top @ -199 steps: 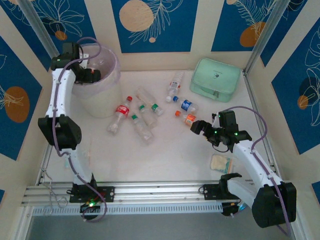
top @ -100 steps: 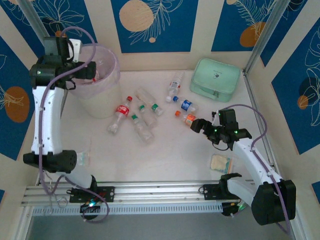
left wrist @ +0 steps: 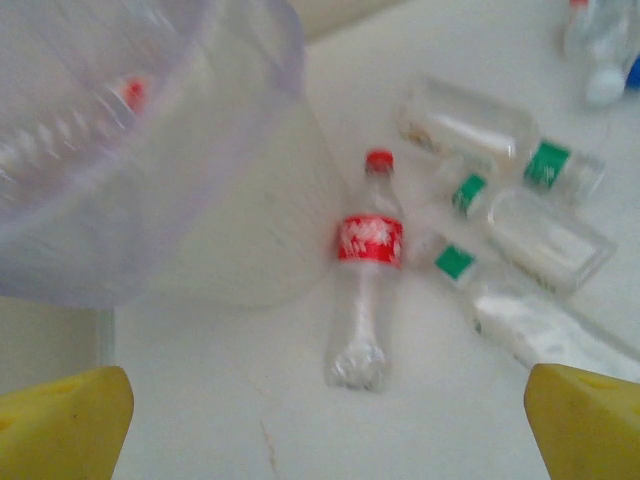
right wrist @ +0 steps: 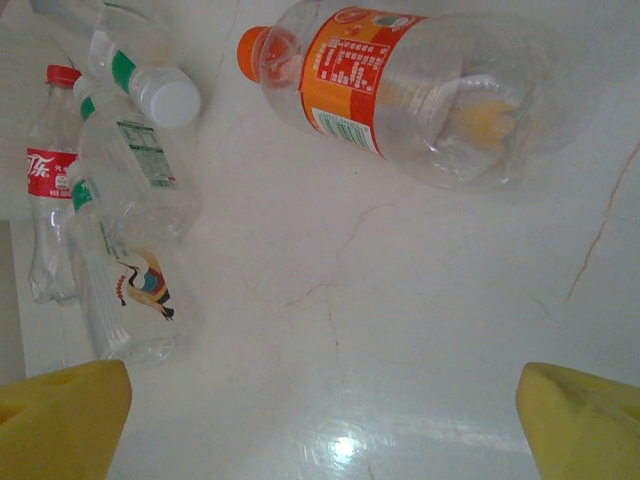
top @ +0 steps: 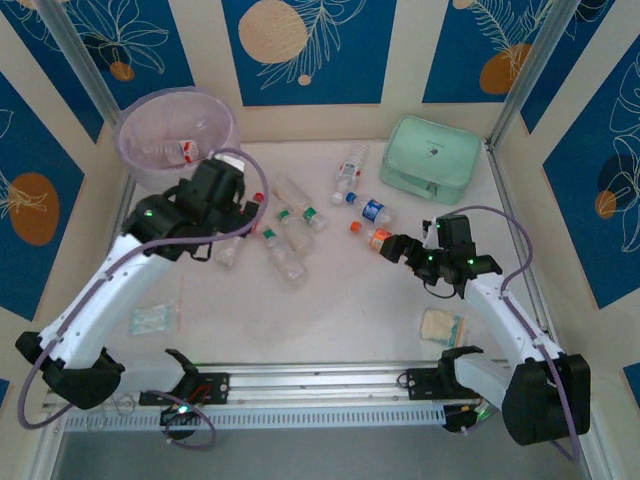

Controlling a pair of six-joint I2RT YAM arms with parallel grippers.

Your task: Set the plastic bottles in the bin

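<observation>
Though wide apart as before, left claw [left wrist: 325,425] now off the bin [top: 135,150], over red-labelled bottle [left wrist: 367,240].

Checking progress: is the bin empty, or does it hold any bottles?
Not empty: at least one red-labelled bottle lies inside the bin, seen through its open top.

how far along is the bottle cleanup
Done: at least one bottle lies in the bin. In hand: nothing; the left end effector hovers open over the red-label bottle, the right end effector open by the orange-cap bottle. Left: roughly eight bottles on the table.
</observation>
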